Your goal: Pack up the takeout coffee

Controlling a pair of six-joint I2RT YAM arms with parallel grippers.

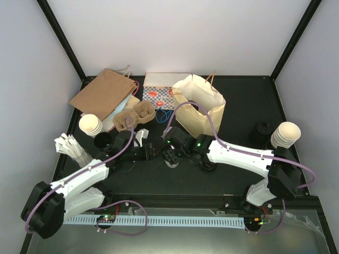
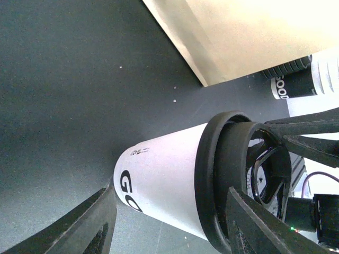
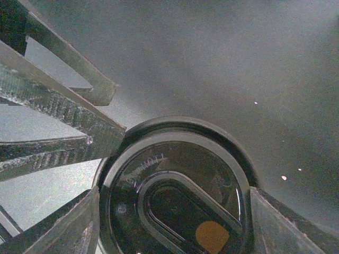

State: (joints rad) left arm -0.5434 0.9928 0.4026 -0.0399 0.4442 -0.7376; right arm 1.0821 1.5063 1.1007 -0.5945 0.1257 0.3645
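**A:** Looking at the takeout coffee (image 2: 161, 172), which way does it lie from the right gripper (image 3: 175, 194)?

**B:** Straight ahead of it, dead centre. That wrist looks squarely onto the black lid (image 3: 159, 159), so the cup's long axis runs along the gripper's own line of reach, with the lid end nearest.

**A:** And its fingers?

**B:** Spread wide, one against the lid's rim on each side. I read that as a hold on the lid.

**A:** What about the left gripper (image 2: 172, 190)?

**B:** The cup lies crosswise in front of it, base end by one finger and lid end by the other. The fingers stand well apart. I cannot tell whether they press on the cup or only flank it.

**A:** So which arm is nearer?

**B:** Both are right at it, but the right one sits over it, so I judge the lift is its job. The cream paper bag (image 2: 254, 32) stands past the cup, with bare dark table (image 2: 63, 79) between them.

**A:** How does the cup look?

**B:** It has a white paper wall with bold black letters, "GO" showing. The lid is glossy with a raised oval, seated evenly and undented.
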